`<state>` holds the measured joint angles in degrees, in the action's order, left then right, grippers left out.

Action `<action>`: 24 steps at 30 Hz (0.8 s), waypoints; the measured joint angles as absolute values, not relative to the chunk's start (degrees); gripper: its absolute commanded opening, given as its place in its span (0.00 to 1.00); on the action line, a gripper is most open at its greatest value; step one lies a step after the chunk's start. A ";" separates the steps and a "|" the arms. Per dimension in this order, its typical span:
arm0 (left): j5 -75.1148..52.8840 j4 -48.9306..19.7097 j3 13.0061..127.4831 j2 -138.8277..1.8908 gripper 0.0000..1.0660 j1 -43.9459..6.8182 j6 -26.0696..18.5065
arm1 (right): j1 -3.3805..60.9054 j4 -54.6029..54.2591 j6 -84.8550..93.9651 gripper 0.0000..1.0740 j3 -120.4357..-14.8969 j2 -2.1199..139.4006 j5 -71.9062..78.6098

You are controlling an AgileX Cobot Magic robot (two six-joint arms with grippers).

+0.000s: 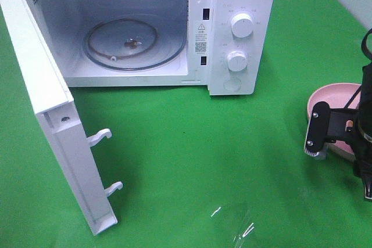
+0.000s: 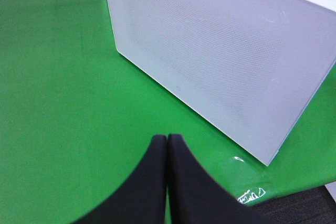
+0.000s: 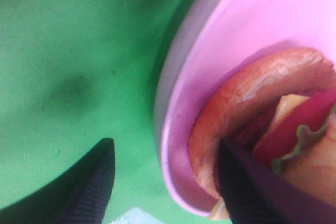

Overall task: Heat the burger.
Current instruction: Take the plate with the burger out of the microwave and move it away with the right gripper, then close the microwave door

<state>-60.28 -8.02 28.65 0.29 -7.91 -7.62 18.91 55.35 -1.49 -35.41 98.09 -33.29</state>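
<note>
A white microwave stands at the far side of the green surface, its door swung wide to the left with two white latch hooks jutting from the door's edge. Inside the cavity a clear glass turntable lies flat. Two round white knobs sit one above the other on the control panel at the right of the oven.

At the right edge of the scene, well apart from the microwave, a pink plate rests on the surface. The burger lies on this plate, seen close in the right wrist view: a golden-brown bun, a red tomato slice, a bit of green lettuce and pale yellow cheese showing at its side. In the high view the arm hides the burger.

The right gripper hangs at the plate's near left rim. Its jaws stand parted, straddling the rim: one finger is over the green cloth outside the plate, the other inside the plate, just against the bun. They grasp nothing.

The left gripper shows only in its own wrist view, high over the green surface near the outer face of the open door. Its jaws are clenched, the two black tips pressed together with nothing between them.
</note>
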 measured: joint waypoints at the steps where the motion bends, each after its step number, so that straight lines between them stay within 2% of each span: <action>1: -60.28 -8.02 28.65 0.29 0.00 -7.91 -7.62 | 18.91 55.35 -1.49 0.53 -35.41 97.40 -32.43; 7: -60.28 -8.02 28.65 0.29 0.00 -7.91 -7.62 | 18.91 54.77 -1.49 0.53 -35.47 94.02 -28.82; 15: -60.28 -8.02 28.65 0.29 0.00 -7.91 -7.62 | 18.91 46.35 -1.49 0.53 -35.47 90.01 -23.20; 16: -60.28 -8.02 28.65 0.29 0.00 -7.91 -7.62 | 18.91 39.53 -1.49 0.53 -36.21 88.69 -23.09; 18: -60.28 -8.02 28.65 0.29 0.00 -7.91 -7.62 | 18.91 37.41 -1.49 0.53 -36.67 88.12 -23.43; 21: -60.28 -8.02 28.65 0.29 0.00 -7.91 -7.62 | 18.91 26.36 -1.49 0.53 -40.62 86.52 -28.30; 24: -60.28 -8.02 28.65 0.29 0.00 -7.91 -7.62 | 18.79 21.31 -2.01 0.53 -43.95 86.40 -32.60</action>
